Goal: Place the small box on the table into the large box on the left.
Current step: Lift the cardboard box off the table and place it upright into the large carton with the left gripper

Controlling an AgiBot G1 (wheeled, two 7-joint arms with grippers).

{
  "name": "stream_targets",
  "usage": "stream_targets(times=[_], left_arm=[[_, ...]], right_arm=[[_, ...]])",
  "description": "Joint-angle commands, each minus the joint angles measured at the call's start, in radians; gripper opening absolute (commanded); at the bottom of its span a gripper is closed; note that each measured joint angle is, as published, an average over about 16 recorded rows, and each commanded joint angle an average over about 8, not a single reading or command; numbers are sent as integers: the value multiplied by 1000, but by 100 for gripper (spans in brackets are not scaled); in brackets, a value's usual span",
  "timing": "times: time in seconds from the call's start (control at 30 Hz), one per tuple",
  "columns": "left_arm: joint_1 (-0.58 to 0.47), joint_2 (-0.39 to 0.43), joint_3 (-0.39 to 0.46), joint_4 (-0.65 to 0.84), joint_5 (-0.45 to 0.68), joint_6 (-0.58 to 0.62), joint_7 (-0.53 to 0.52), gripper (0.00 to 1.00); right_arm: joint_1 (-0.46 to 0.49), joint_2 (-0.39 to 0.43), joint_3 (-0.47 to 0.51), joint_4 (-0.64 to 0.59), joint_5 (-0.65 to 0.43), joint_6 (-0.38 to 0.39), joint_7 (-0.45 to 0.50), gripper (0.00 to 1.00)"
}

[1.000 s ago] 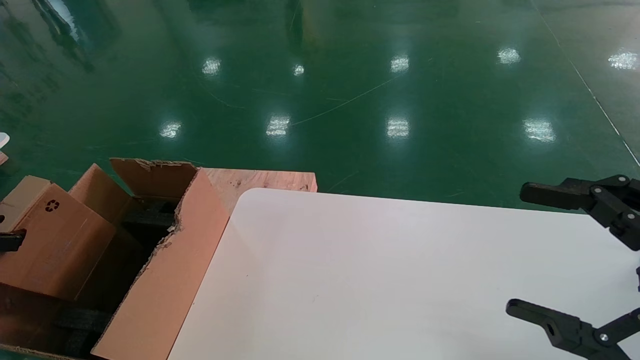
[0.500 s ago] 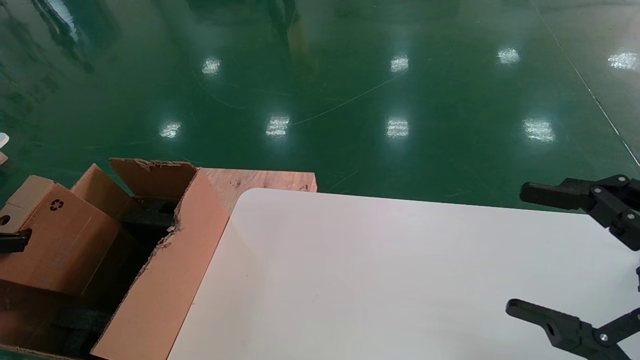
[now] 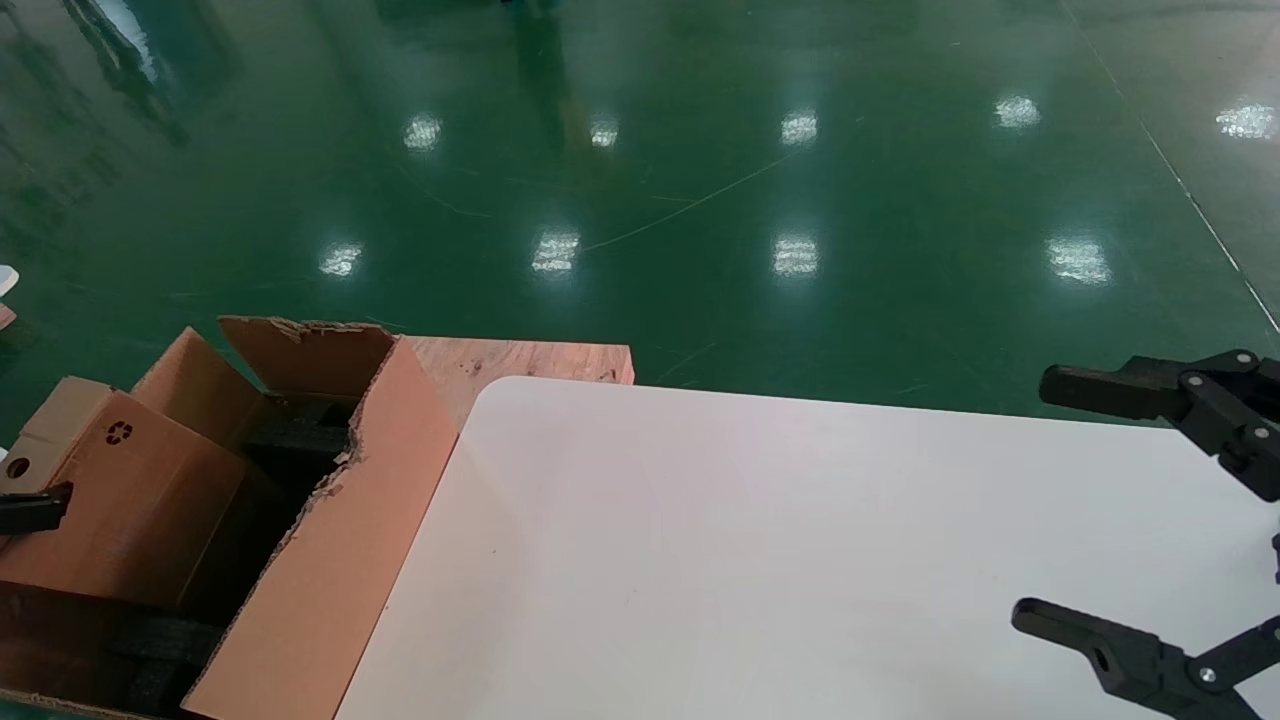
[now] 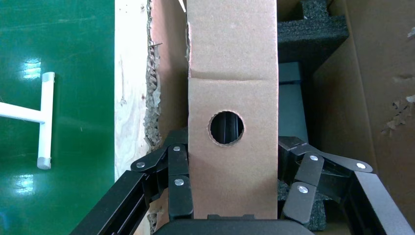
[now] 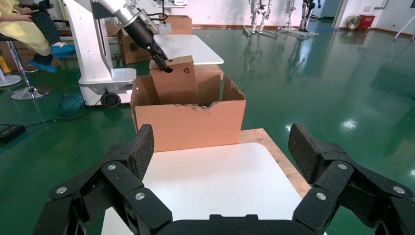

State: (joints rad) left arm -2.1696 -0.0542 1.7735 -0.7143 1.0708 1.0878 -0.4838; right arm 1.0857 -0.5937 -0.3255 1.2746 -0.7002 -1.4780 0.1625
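**Small box held over the large box, off the table's left edge**

White table (image 3: 800, 540) w/ rounded far-left corner, on glossy green floor (image 3: 700, 180); wooden board (image 3: 520, 360) just past that corner. Large box (image 3: 340, 540) stands against table's left edge, rim torn, dark foam (image 4: 313, 29) inside. Small box (image 3: 130, 500) tilted, lower part inside the large box, recycling mark up. Left gripper (image 4: 235, 191) pinches it on both sides. Right gripper (image 5: 220, 156) spread wide, over table's right edge.
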Motion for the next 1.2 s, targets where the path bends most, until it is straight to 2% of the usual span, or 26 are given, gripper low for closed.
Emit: stream_targets(times=[0.03,0.33,0.37,0.6,0.63,1.2], left_arm=[[12,-5,18,-5,-25,-19,8,0],[31,-52,46,-31,-39,-60,-25,1],[32,-57,47,-36,-39,-62,-28,11],[36,-69,51,-49,-42,-72,-36,97],[36,-69,50,-49,-41,-72,-36,100],[34,-63,48,-41,-32,-66,-32,100]], right_arm=[[0,0,0,0,0,0,0,100],[0,0,0,0,0,0,0,100],[0,0,0,0,0,0,0,100],[0,0,0,0,0,1,0,100],[0,0,0,0,0,1,0,100],[0,0,0,0,0,1,0,100]])
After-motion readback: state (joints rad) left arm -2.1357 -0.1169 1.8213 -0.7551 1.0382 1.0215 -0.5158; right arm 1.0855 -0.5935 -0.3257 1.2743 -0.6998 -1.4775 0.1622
